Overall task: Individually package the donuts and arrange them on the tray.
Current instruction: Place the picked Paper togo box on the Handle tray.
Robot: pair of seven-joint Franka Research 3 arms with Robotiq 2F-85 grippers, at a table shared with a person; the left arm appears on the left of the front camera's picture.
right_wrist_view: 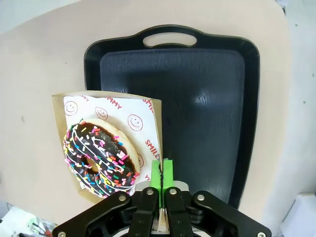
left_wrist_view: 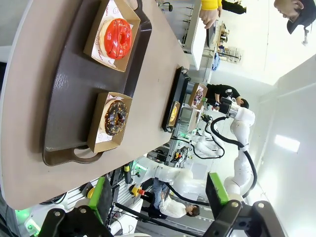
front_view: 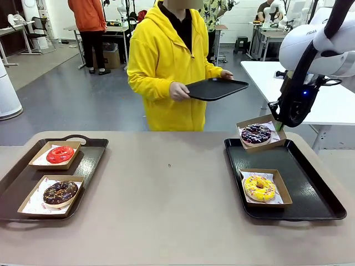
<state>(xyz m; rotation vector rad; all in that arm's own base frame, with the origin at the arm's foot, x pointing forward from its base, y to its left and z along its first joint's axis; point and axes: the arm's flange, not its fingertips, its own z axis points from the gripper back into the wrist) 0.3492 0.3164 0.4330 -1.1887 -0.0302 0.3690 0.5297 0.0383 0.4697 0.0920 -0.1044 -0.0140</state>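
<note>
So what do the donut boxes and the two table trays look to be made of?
Boxes, like the one pinched by the right gripper: thin brown cardboard, matte, judging by the folded walls, lined with white printed paper. Right tray: probably hard black plastic, semi-gloss, since it throws soft reflections and has a moulded rim. Left tray: likely the same, dark brown, with a moulded handle.

The white paper liner [right_wrist_view: 129,118] under the dark sprinkled donut [right_wrist_view: 101,158] carries red print: "SMILE" runs along its right edge, and a cut-off word ending "MMY" sits near the top, among small smiley faces (the rest is covered by the donut). On the white casing of the right arm [front_view: 316,44] stand the letters "FRA", ending by the black cable.
</note>
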